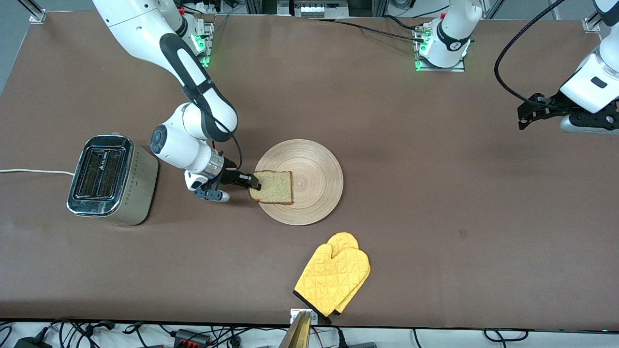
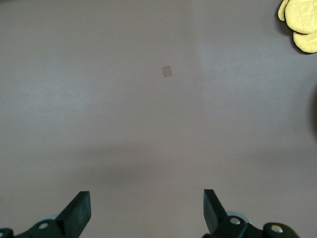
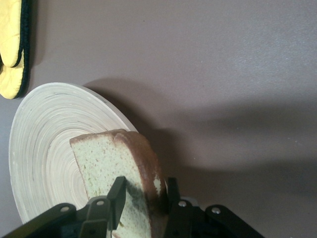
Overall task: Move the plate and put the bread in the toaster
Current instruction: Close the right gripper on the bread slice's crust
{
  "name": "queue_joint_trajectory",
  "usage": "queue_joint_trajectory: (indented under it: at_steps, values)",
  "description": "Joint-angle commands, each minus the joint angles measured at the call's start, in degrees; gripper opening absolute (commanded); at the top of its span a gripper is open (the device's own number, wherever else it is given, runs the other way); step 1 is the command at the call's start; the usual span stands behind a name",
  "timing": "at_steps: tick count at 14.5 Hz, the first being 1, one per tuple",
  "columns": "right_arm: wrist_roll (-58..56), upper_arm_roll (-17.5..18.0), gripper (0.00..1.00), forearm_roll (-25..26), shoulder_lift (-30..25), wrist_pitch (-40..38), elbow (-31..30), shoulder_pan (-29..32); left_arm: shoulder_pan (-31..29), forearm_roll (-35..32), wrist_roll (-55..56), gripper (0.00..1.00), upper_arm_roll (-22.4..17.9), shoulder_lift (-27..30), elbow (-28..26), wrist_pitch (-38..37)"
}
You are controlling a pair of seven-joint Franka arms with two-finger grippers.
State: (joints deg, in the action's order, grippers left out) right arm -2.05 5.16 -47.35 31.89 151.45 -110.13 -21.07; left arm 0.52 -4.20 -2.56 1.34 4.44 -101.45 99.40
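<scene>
The bread [image 1: 275,187] lies on the round light-wood plate [image 1: 314,164] at the rim toward the toaster [image 1: 113,181], which stands with both slots up toward the right arm's end of the table. My right gripper [image 1: 252,186] reaches in low from the toaster's side and is closing on the bread's edge. In the right wrist view one finger [image 3: 116,196] is over the speckled crumb of the bread [image 3: 104,158] and the other sits against the dark crust, with the plate [image 3: 44,148] underneath. My left gripper [image 1: 522,116] waits, open, over bare table at the left arm's end, its fingers [image 2: 79,210] wide apart.
A yellow oven mitt [image 1: 333,278] lies near the table's front edge, nearer the front camera than the plate; the same mitt [image 2: 299,25] shows in the left wrist view. The toaster's white cord [image 1: 29,171] runs off toward the table's end.
</scene>
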Motion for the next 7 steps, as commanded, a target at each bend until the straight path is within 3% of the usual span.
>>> queue_joint_trajectory:
  at_steps: [1,3,7]
  values:
    - [-1.46,0.20,0.34,-1.69,0.28,0.52,0.88,0.15,-0.08,-0.89,0.54,1.00,0.15,-0.40,1.34,-1.31]
    - [-1.46,0.20,0.32,-1.69,0.10,0.52,0.88,0.32,-0.08,-0.89,0.54,1.00,0.15,-0.40,1.34,-1.31]
    - [-1.47,0.12,0.11,-1.69,-0.86,0.34,0.97,0.33,-0.25,-0.89,0.37,1.00,0.15,-0.40,1.34,-1.40]
